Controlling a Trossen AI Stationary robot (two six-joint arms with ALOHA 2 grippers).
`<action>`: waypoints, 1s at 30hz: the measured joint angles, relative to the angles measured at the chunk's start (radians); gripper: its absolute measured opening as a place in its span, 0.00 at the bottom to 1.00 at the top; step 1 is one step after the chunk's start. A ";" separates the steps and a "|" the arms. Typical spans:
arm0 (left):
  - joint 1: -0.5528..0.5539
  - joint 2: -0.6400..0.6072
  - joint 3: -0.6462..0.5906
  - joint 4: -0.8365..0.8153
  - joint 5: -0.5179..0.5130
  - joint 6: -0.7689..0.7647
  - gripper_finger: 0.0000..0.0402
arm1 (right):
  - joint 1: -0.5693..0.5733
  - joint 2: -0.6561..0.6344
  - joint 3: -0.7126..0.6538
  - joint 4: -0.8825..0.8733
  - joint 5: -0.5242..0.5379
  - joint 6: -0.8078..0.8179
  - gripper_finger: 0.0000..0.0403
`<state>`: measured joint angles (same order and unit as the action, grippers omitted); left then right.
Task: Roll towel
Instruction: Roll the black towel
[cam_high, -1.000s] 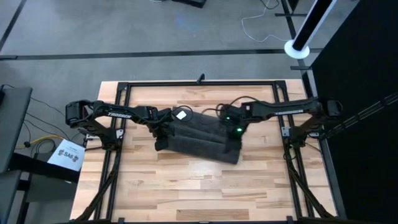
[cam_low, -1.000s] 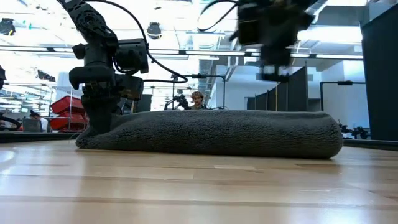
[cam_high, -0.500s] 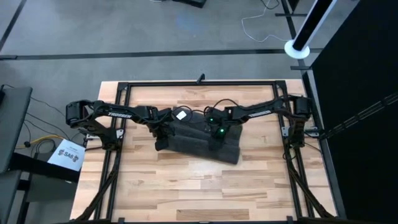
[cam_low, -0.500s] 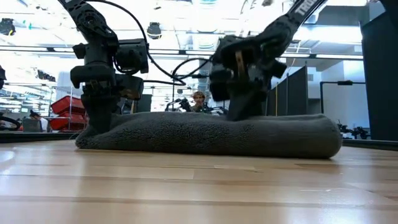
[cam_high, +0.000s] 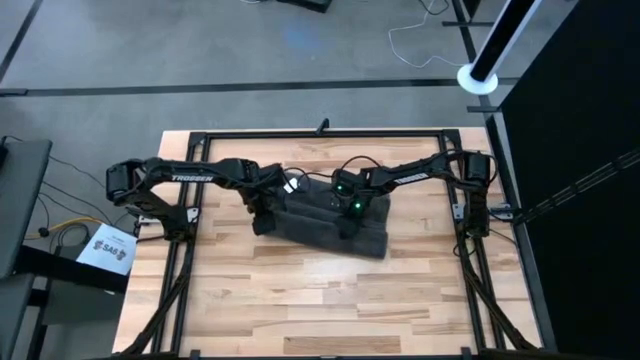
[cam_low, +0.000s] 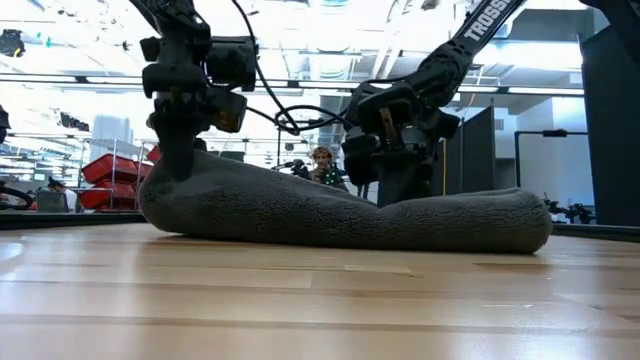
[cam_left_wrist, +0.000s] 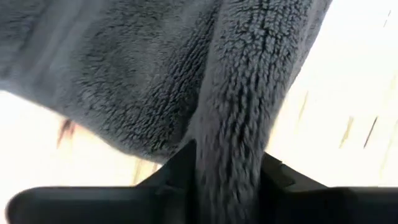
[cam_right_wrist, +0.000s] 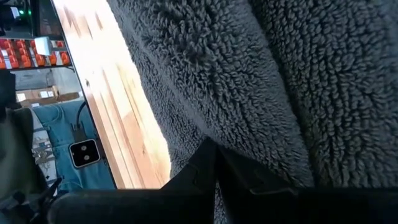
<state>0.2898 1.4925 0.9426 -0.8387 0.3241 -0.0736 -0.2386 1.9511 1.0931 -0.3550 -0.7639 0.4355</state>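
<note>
High view: table (cam_high: 300, 300), with the towel (cam_high: 325, 228) mid-table, long axis running left–right. Left gripper (cam_high: 262, 205) pinches its left end shut; right gripper (cam_high: 347, 208) sits mid-length, grip unclear. Low view adds what overhead hides — the left end lifted off the wood.

A grey concrete floor (cam_high: 200, 50) is spreading around the wooden table (cam_high: 300, 290), crossed by dark lines running toward 3 o'clock. A white post (cam_high: 495, 45) is rising at 1 o'clock, beside a black partition (cam_high: 580, 120) filling the 3 o'clock side. A white labelled card (cam_high: 105, 247) is lying at 9 o'clock near loose cables. Across the table, ceiling lights (cam_low: 300, 60) are glowing over an open workshop, red bins (cam_low: 105, 175) are sitting at 9 o'clock, and a person (cam_low: 322, 165) is sitting far back.
</note>
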 joint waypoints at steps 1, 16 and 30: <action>0.006 0.000 0.009 -0.017 0.000 0.000 0.23 | 0.000 0.000 0.000 0.000 0.000 0.000 0.00; 0.032 -0.002 0.151 -0.350 0.086 0.107 0.26 | 0.000 0.000 0.000 -0.004 0.001 -0.002 0.00; 0.055 -0.002 0.019 0.082 0.090 0.081 0.03 | 0.001 0.000 0.000 -0.003 0.001 -0.001 0.00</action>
<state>0.3449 1.4906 0.9615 -0.7565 0.4137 0.0072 -0.2375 1.9511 1.0927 -0.3584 -0.7628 0.4343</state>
